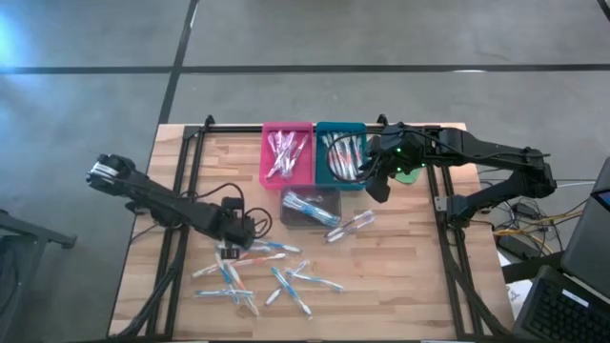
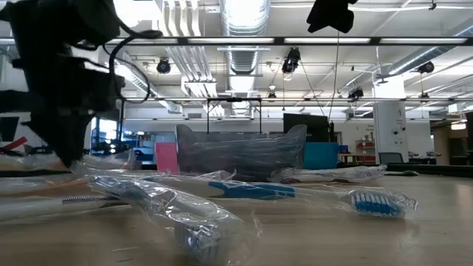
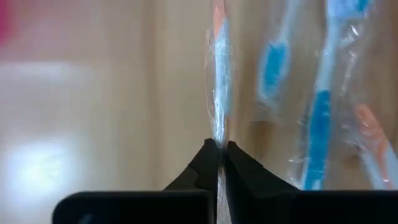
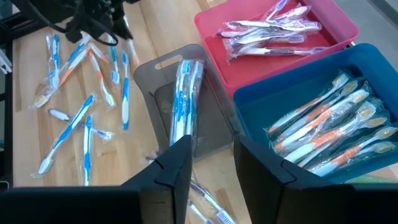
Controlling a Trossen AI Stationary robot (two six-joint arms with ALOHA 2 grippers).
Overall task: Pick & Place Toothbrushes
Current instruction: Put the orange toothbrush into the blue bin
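Pinched between the left gripper's [image 3: 219, 149] closed dark fingertips is the clear plastic wrapper of one slim orange-and-blue toothbrush [image 3: 219, 68], which runs straight away from the tips over the pale wooden table [image 3: 93, 124]. Just beside it lie more wrapped blue and orange toothbrushes [image 3: 317, 118], part of a loose scatter [image 1: 257, 276] on the planks around and in front of this gripper [image 1: 232, 250]. Its arm reaches in low from the table's left edge, wrist bent down to the surface.

Farther off, the right gripper [image 4: 211, 155] hangs above the trays with its two fingers parted and nothing between them; its arm stretches in from the right side, elbow raised. Ahead of its tips sits a clear grey plastic tray [image 4: 214, 124] holding a few blue-accented brushes. Beyond that stand a pink tray [image 4: 339, 28] with pink-accented brushes and, beside it, a blue tray [image 4: 249, 109] filled with orange-accented ones.
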